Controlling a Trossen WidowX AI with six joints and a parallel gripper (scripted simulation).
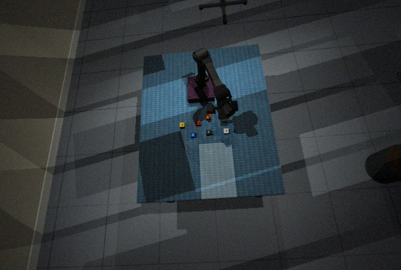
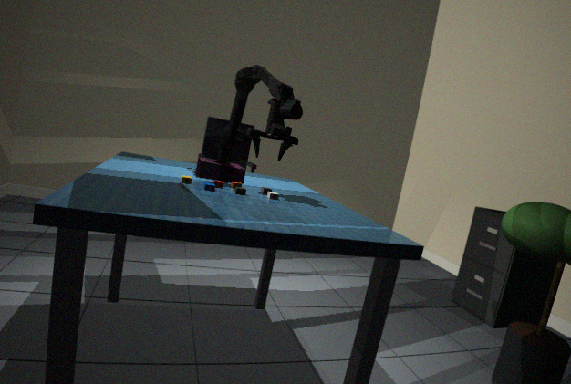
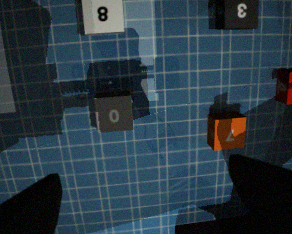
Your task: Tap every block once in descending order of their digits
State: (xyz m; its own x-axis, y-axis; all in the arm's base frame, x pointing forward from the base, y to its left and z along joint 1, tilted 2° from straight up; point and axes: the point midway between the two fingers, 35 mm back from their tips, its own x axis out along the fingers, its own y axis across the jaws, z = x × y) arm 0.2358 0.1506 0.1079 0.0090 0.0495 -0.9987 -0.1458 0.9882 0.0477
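Note:
My gripper (image 2: 268, 158) (image 3: 146, 173) is open and empty, high above the table. In the wrist view, a grey block (image 3: 114, 122) (image 2: 265, 191) showing 0 and an orange block (image 3: 235, 125) (image 1: 208, 117) (image 2: 235, 183) showing 7 lie beyond the fingertips. A white block (image 3: 110, 26) (image 1: 226, 130) (image 2: 272, 195) shows 8; a black block (image 3: 230, 22) (image 1: 209, 132) (image 2: 239, 191) shows 3. A red block (image 3: 289, 90) (image 1: 197, 123) (image 2: 218, 183) is cut off at the right edge. A blue block (image 1: 193, 135) (image 2: 210, 186) and a yellow block (image 1: 182, 124) (image 2: 186, 179) have digits too small to read.
The blocks lie on the blue table (image 1: 255, 169) (image 2: 138, 213) in front of the arm's purple base (image 1: 192, 97) (image 2: 207, 170). The arm's dark shadow falls beside the white block and across the grey and orange blocks.

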